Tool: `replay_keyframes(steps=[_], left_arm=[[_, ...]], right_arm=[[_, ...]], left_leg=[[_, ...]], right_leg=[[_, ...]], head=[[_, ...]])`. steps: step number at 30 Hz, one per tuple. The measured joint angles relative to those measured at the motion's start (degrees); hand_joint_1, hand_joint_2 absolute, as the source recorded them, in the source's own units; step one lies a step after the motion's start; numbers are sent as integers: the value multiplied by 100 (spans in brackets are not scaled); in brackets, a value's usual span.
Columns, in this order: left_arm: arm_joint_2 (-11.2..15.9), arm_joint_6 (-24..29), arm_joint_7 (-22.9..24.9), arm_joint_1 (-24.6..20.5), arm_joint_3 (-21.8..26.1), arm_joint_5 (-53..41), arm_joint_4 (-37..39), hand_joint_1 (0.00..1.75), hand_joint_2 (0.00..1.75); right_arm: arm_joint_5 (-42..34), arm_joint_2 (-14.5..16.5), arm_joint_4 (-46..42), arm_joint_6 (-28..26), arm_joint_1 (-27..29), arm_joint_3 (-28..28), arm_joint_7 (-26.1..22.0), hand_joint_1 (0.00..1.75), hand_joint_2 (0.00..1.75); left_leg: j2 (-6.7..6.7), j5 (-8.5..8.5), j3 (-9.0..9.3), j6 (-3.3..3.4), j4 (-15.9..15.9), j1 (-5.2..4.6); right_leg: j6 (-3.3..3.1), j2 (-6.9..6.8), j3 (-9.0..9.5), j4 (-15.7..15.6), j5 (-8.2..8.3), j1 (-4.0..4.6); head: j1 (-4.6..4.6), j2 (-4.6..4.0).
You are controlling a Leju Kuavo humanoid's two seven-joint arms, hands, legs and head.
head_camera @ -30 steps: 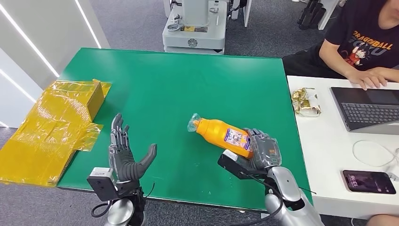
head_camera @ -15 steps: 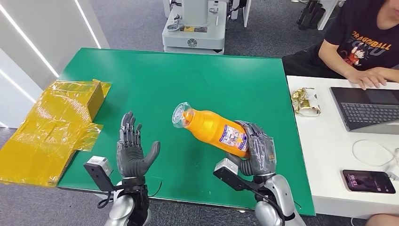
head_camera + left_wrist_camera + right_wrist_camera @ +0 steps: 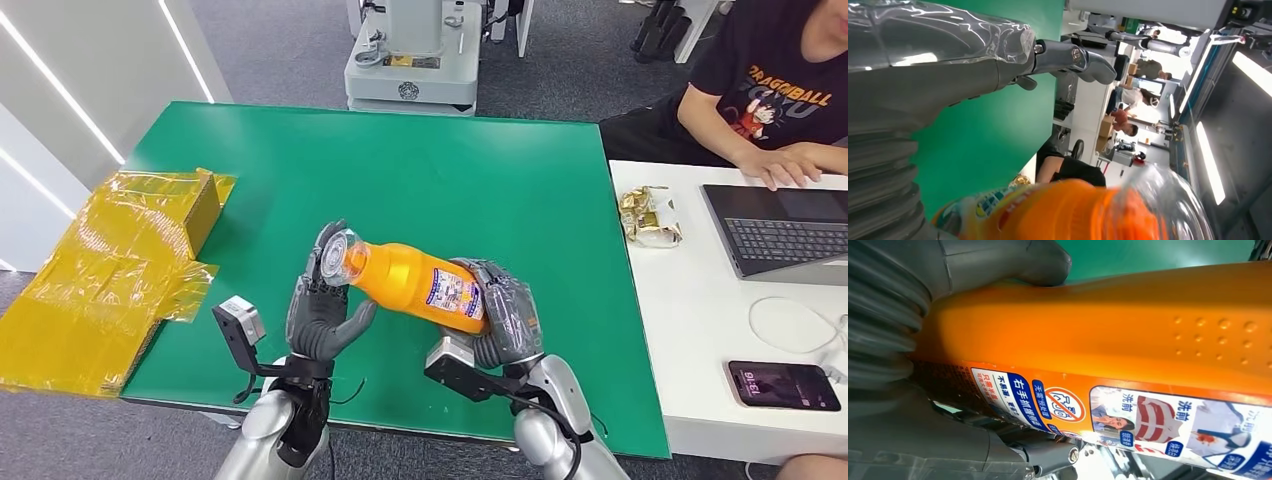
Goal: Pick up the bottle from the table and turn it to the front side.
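Robot hand on the right (image 3: 503, 318) gripped the glossy orange plastic bottle's (image 3: 412, 283) labelled base; left robot hand (image 3: 322, 312), fingers spread, cupped its clear-capped neck above the green worktop (image 3: 420, 170); it looked slippery and light.

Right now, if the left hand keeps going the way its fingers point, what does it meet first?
The bottle: its clear cap end sits right at the left hand fingertips, likely already touching, though depth is unclear. The right hand grips the bottle's base end.

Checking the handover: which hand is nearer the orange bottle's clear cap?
Left. The left hand sits just under the clear cap; the right hand grips the orange plastic bottle's base end.
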Motion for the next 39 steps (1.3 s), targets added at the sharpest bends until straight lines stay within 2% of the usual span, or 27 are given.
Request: replay_keyframes(steps=[6, 10, 24, 39], left_arm=[[31, 24, 66, -107, -73, -191, 10, 0, 175], [29, 38, 121, -111, -92, -303, 9, 0, 175], [-16, 12, 231, -130, -110, -425, 44, 0, 175], [-55, 63, 321, -361, -260, -643, 171, 0, 175]], right_arm=[[-399, 103, 190, 372, -141, 53, -2, 175, 175], [-526, 115, 250, 424, -169, 81, -12, 175, 175], [-662, 240, 303, 737, -278, 133, 199, 175, 175], [-611, 281, 454, 1016, -357, 245, 303, 175, 175]], left_leg=[[-1, 0, -1, 0, 0, -1], [-1, -1, -1, 0, 0, -1], [0, 0, 0, 0, 0, -1], [0, 0, 0, 0, 1, 0]], right_leg=[[1, 0, 0, -1, -1, 0], [1, -1, 0, -1, 0, 0], [1, 0, 0, -1, 0, 0], [0, 0, -1, -1, 0, 0]], head=[[-1, 0], [0, 0], [0, 0], [0, 0]])
